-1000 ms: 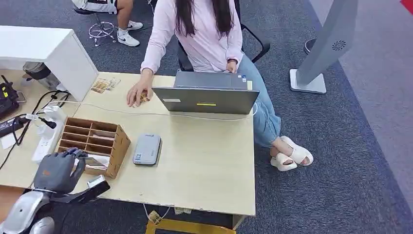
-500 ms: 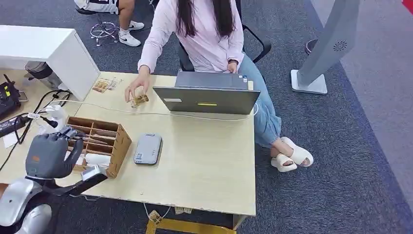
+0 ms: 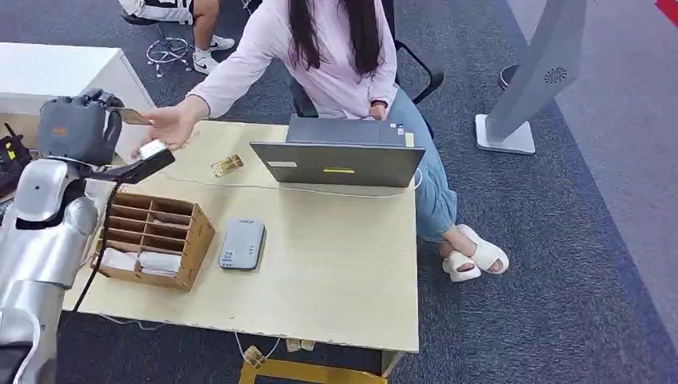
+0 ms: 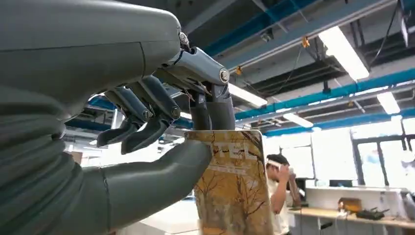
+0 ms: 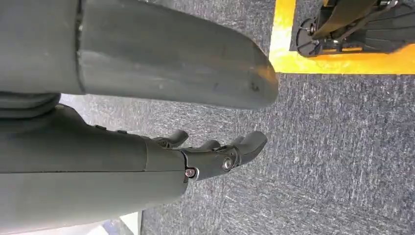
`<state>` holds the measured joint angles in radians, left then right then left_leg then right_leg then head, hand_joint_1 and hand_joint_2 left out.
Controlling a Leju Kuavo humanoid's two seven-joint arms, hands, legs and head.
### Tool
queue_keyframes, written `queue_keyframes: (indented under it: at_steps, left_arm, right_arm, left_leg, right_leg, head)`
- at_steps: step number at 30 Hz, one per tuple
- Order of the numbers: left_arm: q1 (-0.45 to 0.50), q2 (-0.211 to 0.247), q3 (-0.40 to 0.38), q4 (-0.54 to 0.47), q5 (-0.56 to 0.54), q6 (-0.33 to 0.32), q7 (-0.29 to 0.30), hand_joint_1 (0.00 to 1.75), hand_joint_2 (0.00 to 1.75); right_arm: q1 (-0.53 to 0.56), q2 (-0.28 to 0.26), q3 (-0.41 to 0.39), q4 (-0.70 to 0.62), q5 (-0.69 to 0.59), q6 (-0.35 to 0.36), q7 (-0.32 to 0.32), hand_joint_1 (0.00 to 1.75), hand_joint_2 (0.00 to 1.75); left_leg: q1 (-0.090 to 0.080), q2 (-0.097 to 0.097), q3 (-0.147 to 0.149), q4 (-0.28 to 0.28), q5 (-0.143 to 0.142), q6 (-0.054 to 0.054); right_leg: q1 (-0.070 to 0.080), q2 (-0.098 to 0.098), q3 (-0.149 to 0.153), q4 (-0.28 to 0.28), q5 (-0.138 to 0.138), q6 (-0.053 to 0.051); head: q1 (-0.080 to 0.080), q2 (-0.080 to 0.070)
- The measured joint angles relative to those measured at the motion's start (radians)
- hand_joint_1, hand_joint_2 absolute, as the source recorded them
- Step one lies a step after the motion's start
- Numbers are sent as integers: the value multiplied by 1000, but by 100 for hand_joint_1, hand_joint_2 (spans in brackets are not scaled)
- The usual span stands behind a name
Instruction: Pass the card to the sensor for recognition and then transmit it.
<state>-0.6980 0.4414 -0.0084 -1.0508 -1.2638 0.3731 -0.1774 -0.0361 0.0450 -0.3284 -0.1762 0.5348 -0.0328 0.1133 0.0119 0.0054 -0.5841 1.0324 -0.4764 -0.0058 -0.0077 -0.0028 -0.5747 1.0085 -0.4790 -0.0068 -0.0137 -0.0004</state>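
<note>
Left robot hand [image 3: 78, 128] pinches a flat, rectangular, tree-printed card [image 4: 235, 188].

Open-plan office or lab: grey carpet floor [image 3: 576, 264], pale wood desk [image 3: 336, 272] with laptop [image 3: 340, 160], a person [image 3: 336, 56] seated at its far edge, exposed ceiling with strip lights [image 4: 345, 46] and blue pipes [image 4: 342, 93].

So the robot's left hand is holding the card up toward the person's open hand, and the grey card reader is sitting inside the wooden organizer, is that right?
Not quite. The left hand does hold the card up toward the person's open hand, but the grey card reader lies on the table beside the wooden organizer, not inside it. The head view shows this.
</note>
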Motion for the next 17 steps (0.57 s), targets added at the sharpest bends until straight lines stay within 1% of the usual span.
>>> queue_keyframes:
  at_steps: [4, 8, 9, 11, 15, 17]
  left_arm:
    - [-80, -7, -32, 111, -11, 2, 11, 175, 175]
    - [-110, -15, -48, 170, -12, 4, 11, 175, 175]
    - [-112, -16, -49, 180, -8, 6, 11, 0, 175]
    - [-112, -17, -50, 194, 15, 14, 7, 0, 175]
    - [-103, -21, -50, 202, 78, 26, -25, 0, 175]
    - [-80, -21, -49, 191, 142, 27, -53, 0, 175]
  right_arm:
    - [0, 0, 0, 0, 2, 2, 5, 0, 0]
    - [0, 0, 0, 0, 3, 2, 6, 0, 0]
    - [0, 0, 0, 0, 3, 2, 6, 0, 0]
    - [0, 0, 0, 0, 3, 3, 6, 0, 0]
    - [1, 0, 0, 0, 6, 3, 1, 0, 0]
    - [1, 0, 0, 0, 6, 3, 0, 0, 0]
  left_leg:
    - [0, 0, 0, 0, 0, 0]
    - [0, 1, -1, 0, 0, 0]
    - [0, 1, -1, 0, 0, 0]
    - [0, 1, -1, 0, 0, 0]
    - [0, 1, -1, 0, 0, 0]
    - [0, 1, -1, 0, 0, 0]
  right_leg:
    - [0, 1, -1, 0, 0, 0]
    - [0, 1, -1, 0, 0, 0]
    - [0, 1, -1, 0, 0, 0]
    - [0, 2, -1, 0, 0, 0]
    - [0, 2, -1, 0, 0, 0]
    - [0, 2, -1, 0, 0, 0]
  head:
    - [-1, 0]
    - [0, 0]
    - [0, 0]
    - [-1, 0]
    - [-1, 0]
    - [-1, 0]
